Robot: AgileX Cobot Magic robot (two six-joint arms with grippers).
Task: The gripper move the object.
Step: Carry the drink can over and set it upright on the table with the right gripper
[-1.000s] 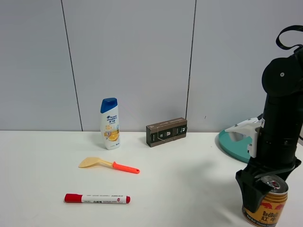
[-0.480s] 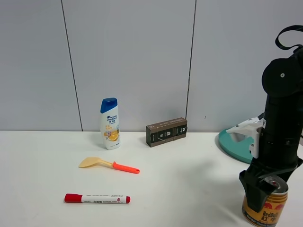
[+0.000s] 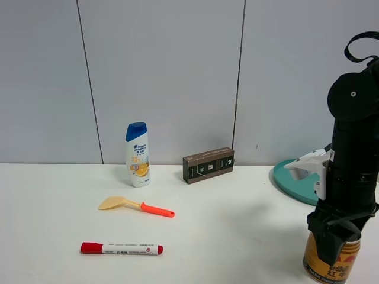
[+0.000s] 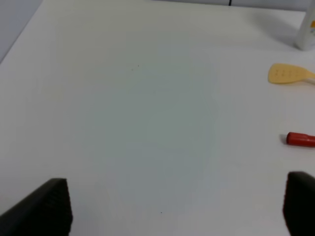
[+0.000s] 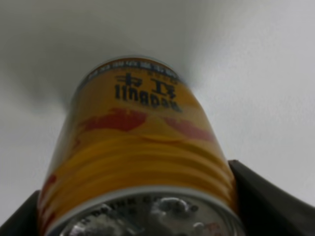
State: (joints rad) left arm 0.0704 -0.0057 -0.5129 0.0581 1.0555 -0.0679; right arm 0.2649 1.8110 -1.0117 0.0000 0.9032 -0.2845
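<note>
The object, a short gold Red Bull can, stands at the table's front right corner. My right gripper, a black claw on a thick black arm, comes down over the can's top and is shut on it. In the right wrist view the can fills the frame, with a black finger pressed against each side. The can's top is hidden behind the claw in the exterior view. My left gripper hovers open over bare white table, with nothing between its fingers.
A white shampoo bottle with a blue cap and a brown box stand by the back wall. A yellow spatula with an orange handle and a red marker lie left of centre. A teal plate sits behind the right arm.
The right gripper's jaws have closed in on the can. The claw has shifted a little to the right, and the claw now covers the can's top.
</note>
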